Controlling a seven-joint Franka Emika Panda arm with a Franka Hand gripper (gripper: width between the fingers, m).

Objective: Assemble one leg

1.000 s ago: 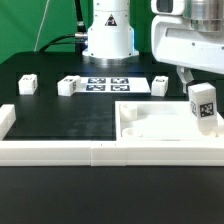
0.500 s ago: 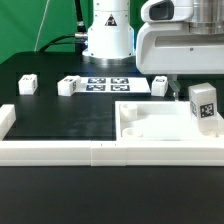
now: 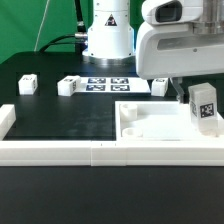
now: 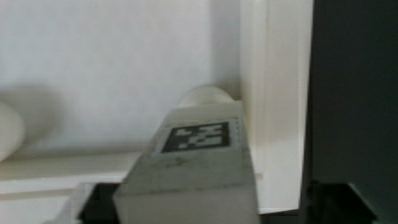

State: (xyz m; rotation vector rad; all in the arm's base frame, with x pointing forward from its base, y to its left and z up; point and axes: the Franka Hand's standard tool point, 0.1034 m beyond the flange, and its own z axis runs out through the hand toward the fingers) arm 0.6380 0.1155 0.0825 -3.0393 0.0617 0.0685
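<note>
Exterior view: the leg (image 3: 205, 105) is seen upright at the right edge of the frame, its tag facing the camera, over the right side of the slab (image 3: 150, 130). Whether it rests on the slab cannot be told.
Wrist view: the leg (image 4: 199, 150) is seen against the pale slab (image 4: 107, 60), flanked by two dark shapes taken to be the jaws.
Jaws: they are set either side of the leg, with a wide gap on one side. The leg is not yet clamped, as they are still open.
Risk, slip: if only one side is touched, the leg may be tipped or twisted when lifted.
Risk, seating: a tilted leg would likely be jammed at a corner recess (image 3: 130, 110) instead of seated.
Risk, shove: a low approach could push the slab across the desk (image 3: 60, 115), which would spoil the alignment.
</note>
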